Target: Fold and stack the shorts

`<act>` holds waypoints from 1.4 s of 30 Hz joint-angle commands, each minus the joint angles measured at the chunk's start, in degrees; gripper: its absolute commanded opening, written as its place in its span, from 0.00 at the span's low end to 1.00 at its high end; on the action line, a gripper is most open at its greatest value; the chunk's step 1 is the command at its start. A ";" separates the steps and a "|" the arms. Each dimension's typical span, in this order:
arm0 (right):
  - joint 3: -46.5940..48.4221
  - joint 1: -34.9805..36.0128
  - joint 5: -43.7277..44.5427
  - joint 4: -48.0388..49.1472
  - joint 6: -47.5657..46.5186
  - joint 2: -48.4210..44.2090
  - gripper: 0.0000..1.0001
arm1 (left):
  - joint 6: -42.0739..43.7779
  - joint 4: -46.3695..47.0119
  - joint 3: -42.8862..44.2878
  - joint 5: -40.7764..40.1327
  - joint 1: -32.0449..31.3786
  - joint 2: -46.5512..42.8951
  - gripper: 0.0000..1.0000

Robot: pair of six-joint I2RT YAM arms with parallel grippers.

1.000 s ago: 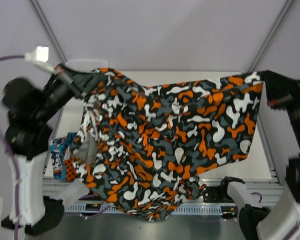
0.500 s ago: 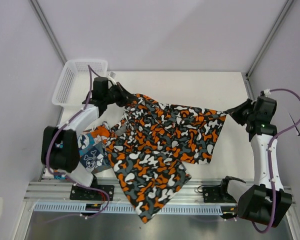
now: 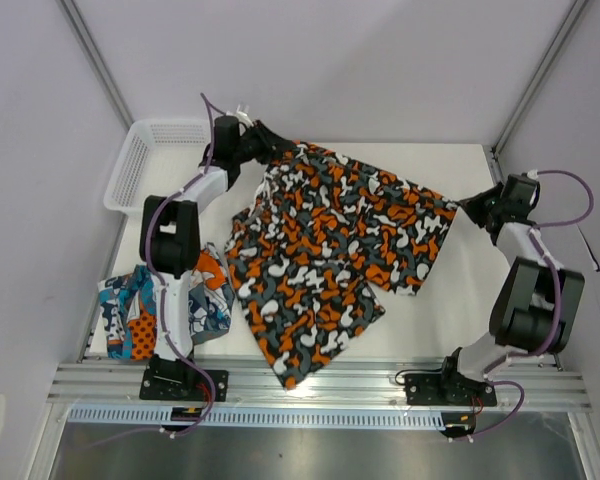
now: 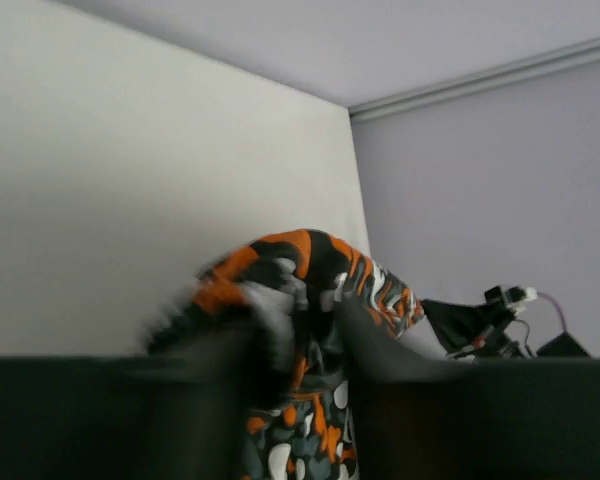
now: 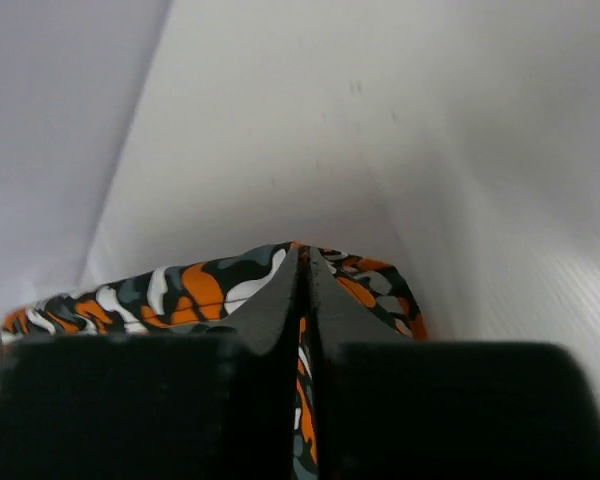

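Camo shorts [image 3: 330,250] lie spread over the tabletop [image 3: 450,320]. One edge is strung between the two pincers, from 11 o'clock to 3 o'clock, and the legs trail toward 6. Skull shorts [image 3: 125,315] sit crumpled at 8 o'clock, just beside the camo and partly under the left arm. Basket [image 3: 130,165] at 10 o'clock.

Step, as I judge it: laying the camo flat ahead of the first fold.
- Hold the strung edge taut and lower both corners together, so it lands straight.
- The leg at 6 o'clock lies near the edge. Draw the cloth toward 12 before letting go.
- Creases show mid-cloth and want smoothing.

Left pincer [image 3: 268,145]: opening on a bunched corner. The wrist view is blurred, but cloth sits between the fingers. The arm is stretched long from 7 o'clock to 11.

Right pincer [image 3: 468,207]: fingers pressed together on the other corner. The arm is folded, elbow at 4 o'clock, forearm reaching to 3.
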 commanded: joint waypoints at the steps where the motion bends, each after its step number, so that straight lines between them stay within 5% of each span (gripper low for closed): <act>1: 7.52 -0.48 2.32 11.74 4.45 8.32 0.15 | -1.67 -0.62 14.46 -0.02 0.39 6.38 0.56; 2: 11.72 -0.48 1.79 11.41 5.41 12.96 0.57 | -1.14 -2.92 16.44 -0.64 0.48 7.54 0.81; 3: 14.02 -0.39 2.13 7.92 5.77 14.57 0.73 | 0.86 -8.25 18.20 -1.78 0.57 8.25 0.99; 4: 16.39 -0.39 1.87 6.06 5.51 15.80 0.82 | 1.58 -10.30 21.09 -2.31 1.00 8.26 0.99; 8: 18.10 0.05 3.88 2.44 1.48 13.11 0.89 | 3.25 -8.66 12.72 -2.49 2.59 0.12 0.99; 13: 14.05 1.89 5.56 -3.35 -2.92 4.24 0.85 | 10.01 -17.03 4.95 -6.17 2.33 -10.45 0.99; 18: 8.95 4.79 -1.98 -2.22 -5.03 0.18 0.64 | 14.50 -20.09 -7.32 -9.96 1.54 -22.20 0.99; 24: 2.27 15.85 -3.50 -5.11 -7.67 -7.03 0.64 | 19.24 -25.35 -17.64 -17.86 1.01 -30.93 0.99; 31: -2.83 30.96 2.22 -14.60 -11.98 -12.13 0.57 | 27.24 -30.54 -10.79 -19.81 0.83 -22.52 0.97; 42: -6.61 43.46 14.52 -24.89 -12.77 -9.07 0.55 | 38.84 -35.20 5.47 -18.75 0.48 -5.02 0.97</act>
